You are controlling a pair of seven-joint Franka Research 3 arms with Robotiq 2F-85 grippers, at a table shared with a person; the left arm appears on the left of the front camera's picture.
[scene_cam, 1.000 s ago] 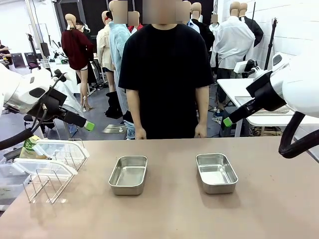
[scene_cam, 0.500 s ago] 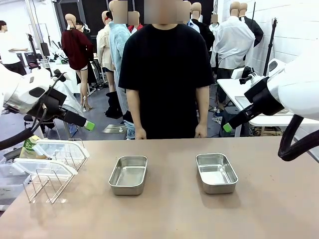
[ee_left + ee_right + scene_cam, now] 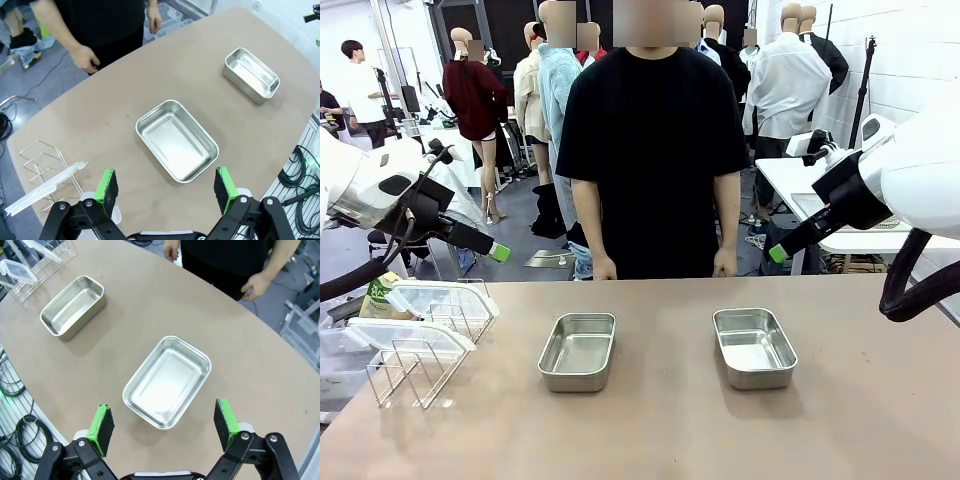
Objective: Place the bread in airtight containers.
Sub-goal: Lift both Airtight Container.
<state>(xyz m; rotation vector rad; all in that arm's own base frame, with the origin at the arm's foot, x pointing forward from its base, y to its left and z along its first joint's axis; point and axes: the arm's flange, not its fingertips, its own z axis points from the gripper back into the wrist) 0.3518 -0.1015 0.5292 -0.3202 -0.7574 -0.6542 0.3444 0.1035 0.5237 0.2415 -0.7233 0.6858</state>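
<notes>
Airtight containers, two, steel, lidless.
- Left container (image 3: 577, 350): on the table (image 3: 660, 430), left of centre, interior bare.
- Right container (image 3: 753, 346): well apart from the first, right of centre, interior bare.
- Clear lids (image 3: 438, 298): propped in the wire rack (image 3: 415, 375) at the table's left end, away from both pans.
- Left gripper (image 3: 165, 186): raised to the left of the left container, jaws spread wide, nothing between them.
- Right gripper (image 3: 163, 425): raised above the right container, jaws equally wide, empty.
- Person's hands (image 3: 603, 268): hanging at the far table edge, holding nothing.

Hazards, as judged:
- The pans look light and sit loose on a smooth top, so a roll lowered off-centre could catch a rim and push or tip one.
- Glossy, soft crust may slip from the pads or crush under a hard squeeze.
- Any hand-over risks a mistimed release.
- Lids stand far from the right pan, so fetching one means a long reach past the left pan.
</notes>
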